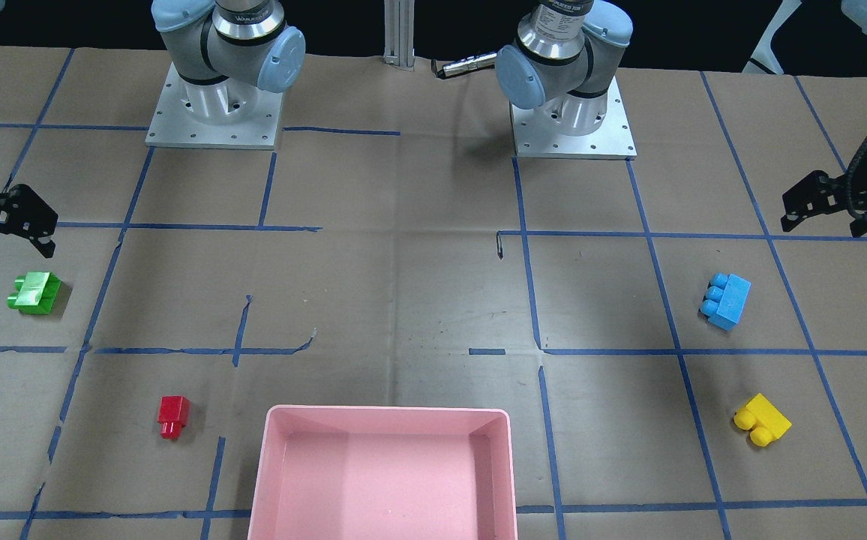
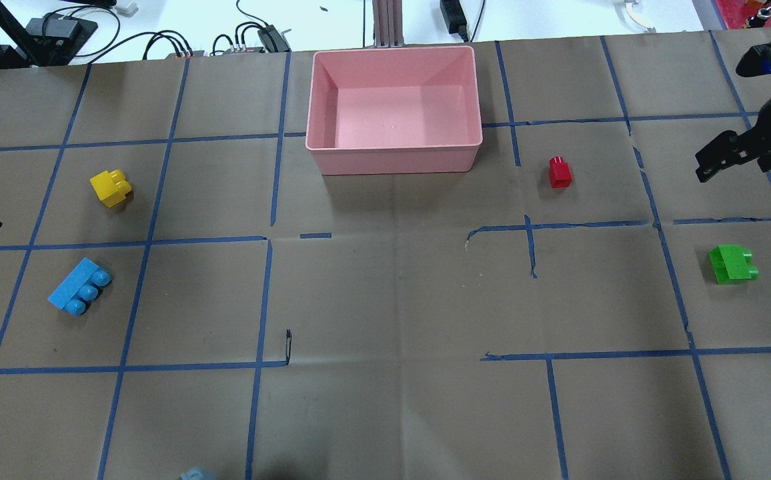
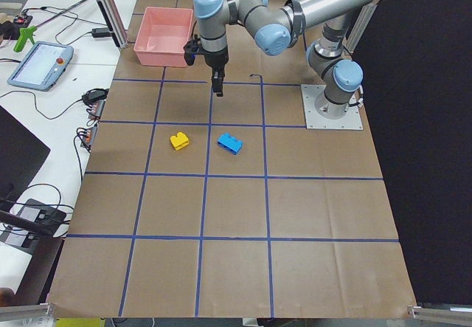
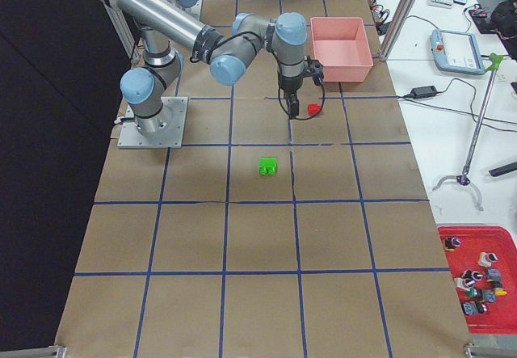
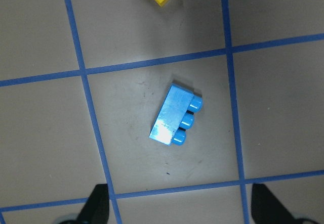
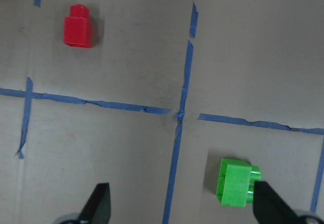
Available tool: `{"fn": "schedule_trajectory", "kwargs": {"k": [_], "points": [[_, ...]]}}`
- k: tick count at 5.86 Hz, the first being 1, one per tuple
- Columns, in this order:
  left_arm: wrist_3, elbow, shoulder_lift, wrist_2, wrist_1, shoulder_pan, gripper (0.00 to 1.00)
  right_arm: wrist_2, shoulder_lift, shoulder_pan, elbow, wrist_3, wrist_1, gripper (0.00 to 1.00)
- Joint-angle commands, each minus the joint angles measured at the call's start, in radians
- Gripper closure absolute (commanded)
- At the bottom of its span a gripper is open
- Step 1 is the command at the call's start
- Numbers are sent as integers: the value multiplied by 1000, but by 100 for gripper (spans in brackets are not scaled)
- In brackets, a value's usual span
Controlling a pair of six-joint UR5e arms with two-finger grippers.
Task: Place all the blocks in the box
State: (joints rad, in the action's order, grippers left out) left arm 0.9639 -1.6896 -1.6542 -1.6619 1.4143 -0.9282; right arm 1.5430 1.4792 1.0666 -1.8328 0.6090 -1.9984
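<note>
Front-facing view: pink box (image 1: 388,411) on tabletop (image 1: 403,300). Green block (image 1: 34,292) and red block (image 1: 173,415) on box's right-arm side, red nearer box. Blue block (image 1: 726,300) and yellow block (image 1: 762,420) on box's left-arm side. All four outside box.

Left wrist view: left jaws spread wide, gripping nothing, touching nothing; blue block on tabletop beneath.

Right wrist view: right jaws spread wide, gripping nothing; one fingertip (image 6: 276,206) overlaps green block in picture, no grip.

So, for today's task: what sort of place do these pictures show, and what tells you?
Most likely a robotics lab: two robot arms bolted to metal base plates, a paper-covered table gridded with blue tape, and a teach pendant on the side bench.
</note>
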Motion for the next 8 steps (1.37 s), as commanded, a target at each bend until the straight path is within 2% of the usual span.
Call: {"fn": "schedule_trajectory", "kwargs": {"k": [1, 2, 3, 4, 6, 8], "points": [[280, -12, -18, 33, 0, -7, 0, -1, -75, -107, -22, 11, -32, 0], [412, -36, -10, 86, -1, -20, 0, 0, -123, -109, -49, 12, -127, 0], [446, -70, -15, 123, -3, -18, 0, 5, -141, -112, -119, 8, -232, 1], [455, -114, -31, 123, -23, -17, 0, 2, -142, -143, -161, 8, -252, 1], [457, -208, -132, 120, -305, -15, 0, 3, -148, -177, -181, 11, -260, 1], [425, -272, -238, 116, -566, -9, 0, 5, -174, -177, -204, 14, -321, 1]]}}
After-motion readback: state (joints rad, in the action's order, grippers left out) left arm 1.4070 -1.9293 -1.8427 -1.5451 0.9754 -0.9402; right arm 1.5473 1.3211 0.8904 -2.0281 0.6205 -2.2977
